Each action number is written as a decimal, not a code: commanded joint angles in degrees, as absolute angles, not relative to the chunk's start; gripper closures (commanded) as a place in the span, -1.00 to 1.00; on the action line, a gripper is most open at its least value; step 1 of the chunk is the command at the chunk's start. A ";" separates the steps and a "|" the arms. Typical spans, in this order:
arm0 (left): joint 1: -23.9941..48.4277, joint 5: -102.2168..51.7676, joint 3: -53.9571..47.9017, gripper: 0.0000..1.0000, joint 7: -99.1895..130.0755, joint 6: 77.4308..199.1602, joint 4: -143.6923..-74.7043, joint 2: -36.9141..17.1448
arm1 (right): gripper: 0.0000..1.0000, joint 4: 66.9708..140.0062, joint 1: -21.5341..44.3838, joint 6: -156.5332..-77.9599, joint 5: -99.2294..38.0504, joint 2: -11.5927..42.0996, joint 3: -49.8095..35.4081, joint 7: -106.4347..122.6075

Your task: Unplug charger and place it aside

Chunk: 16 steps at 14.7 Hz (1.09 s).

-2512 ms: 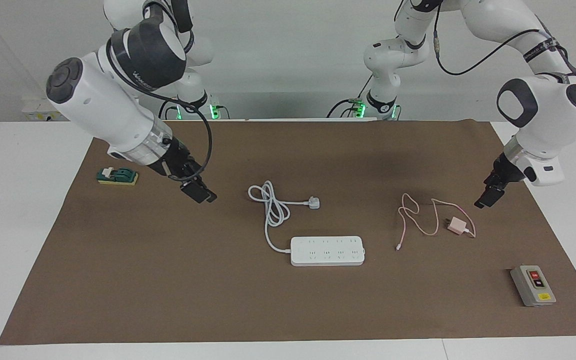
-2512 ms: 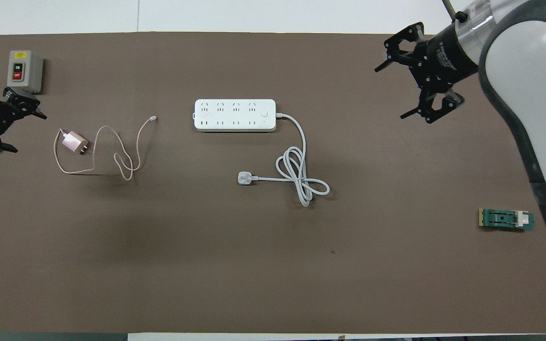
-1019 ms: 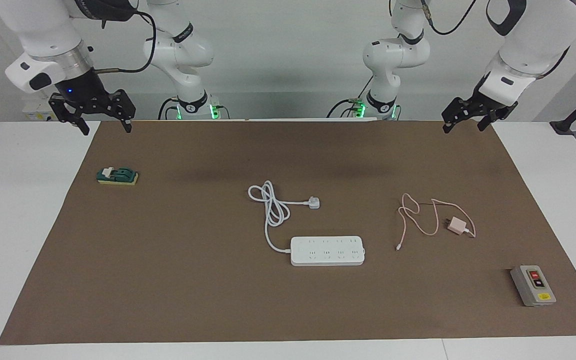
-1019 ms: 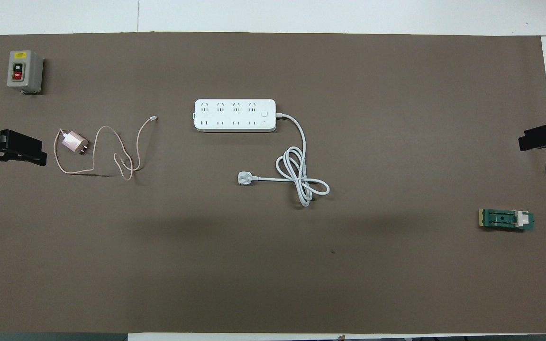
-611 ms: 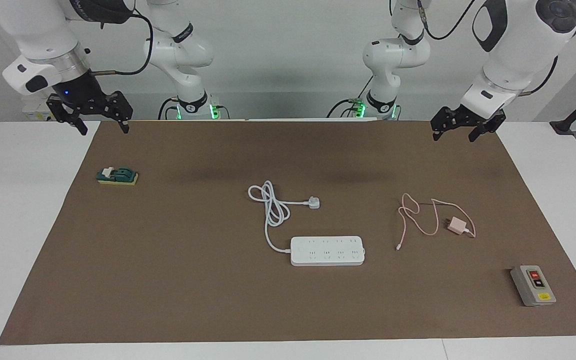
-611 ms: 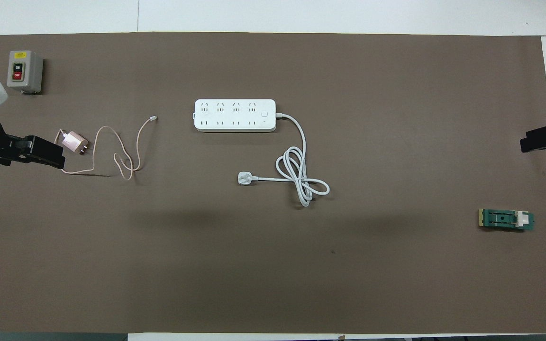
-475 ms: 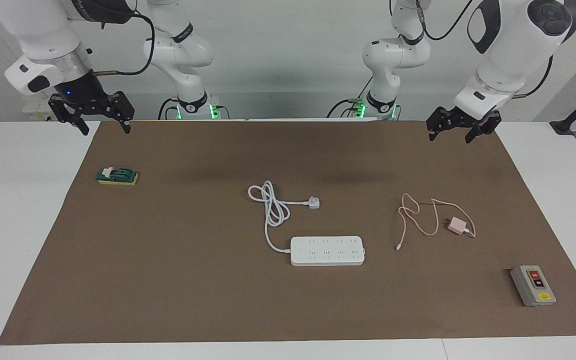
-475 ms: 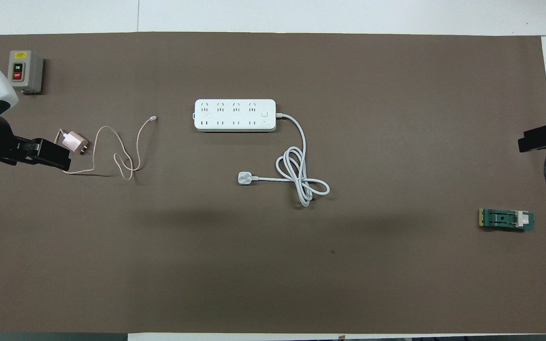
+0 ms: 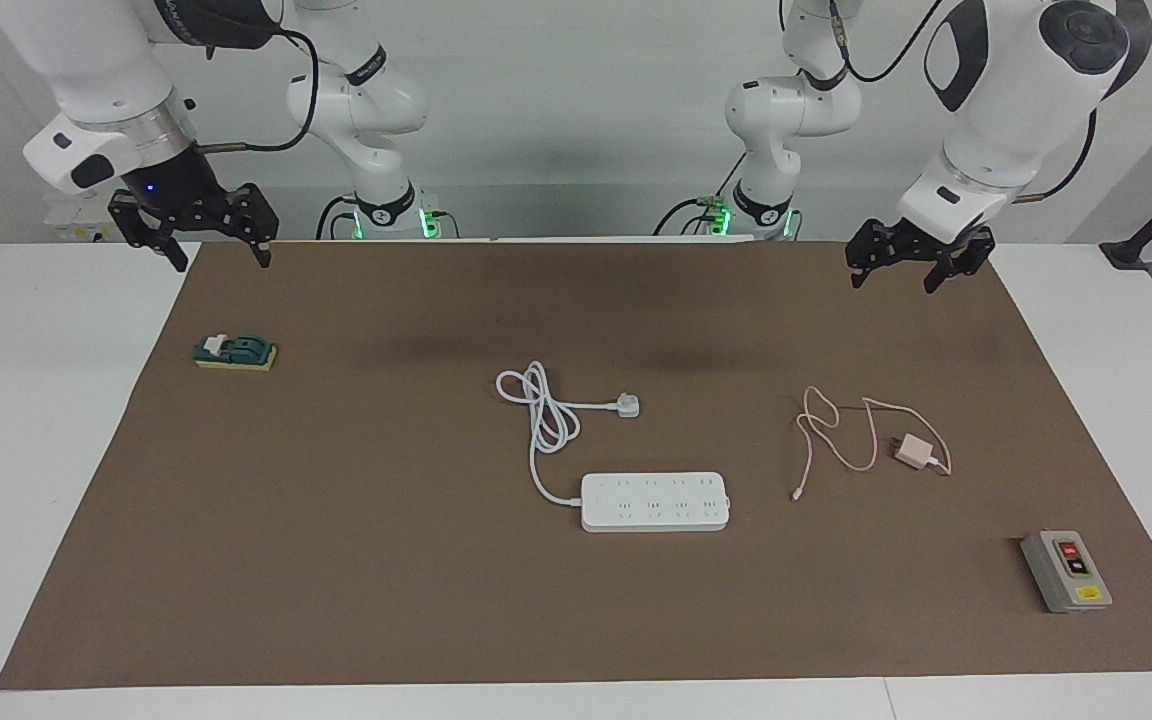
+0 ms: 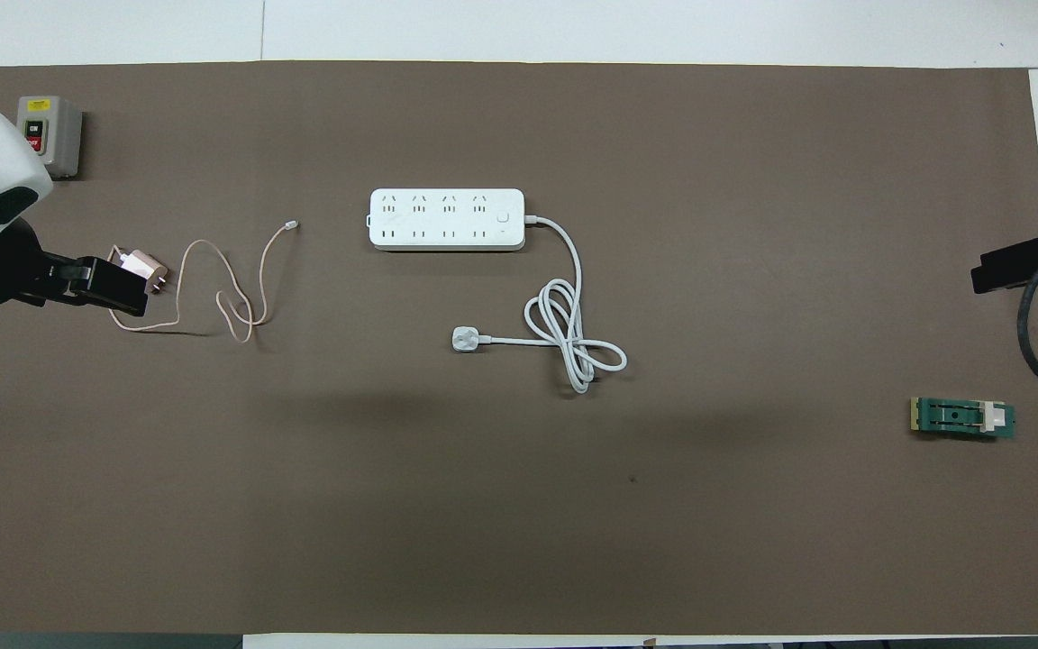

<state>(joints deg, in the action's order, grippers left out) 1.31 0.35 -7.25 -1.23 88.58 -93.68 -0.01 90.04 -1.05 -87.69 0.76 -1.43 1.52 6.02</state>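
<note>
The charger [image 9: 913, 452] is a small pale-pink cube lying loose on the brown mat, toward the left arm's end. It is not plugged into anything. Its thin pink cable [image 9: 836, 440] curls beside it. In the overhead view the charger [image 10: 153, 269] is partly covered by my left gripper [image 10: 122, 293]. The facing view shows the left gripper [image 9: 898, 272] open, empty and raised high, not touching the charger. My right gripper [image 9: 216, 250] is open and empty, raised over the mat's side edge at the right arm's end; it also shows in the overhead view [image 10: 992, 270].
A white power strip [image 9: 654, 501] lies mid-mat with its thick cord coiled and its white plug [image 9: 628, 405] loose. A grey on/off switch box [image 9: 1066, 570] stands farther out than the charger. A green knife switch [image 9: 234, 352] lies at the right arm's end.
Both arms rose higher over the mat. Since then the left gripper has drifted toward the table's middle, now overlapping the charger from above. The right gripper shifted a long way. Nothing on the mat moved.
</note>
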 commanded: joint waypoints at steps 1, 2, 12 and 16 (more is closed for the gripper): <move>1.41 1.41 -8.61 -1.00 2.81 90.00 -94.04 0.09 | -1.00 92.98 -0.44 -87.98 1.14 -3.34 1.85 4.83; 1.32 1.41 -8.61 -1.00 2.64 89.91 -94.04 0.00 | -1.00 93.16 -0.44 -87.98 1.14 -3.34 1.85 4.92; -0.88 0.97 -7.82 -1.00 2.29 90.00 -88.94 -2.90 | -1.00 93.16 -0.35 -87.89 0.97 -3.60 1.67 4.57; -0.79 0.97 -7.82 -1.00 2.29 90.17 -89.03 -2.81 | -1.00 93.16 -0.44 -87.98 0.97 -3.60 1.67 4.57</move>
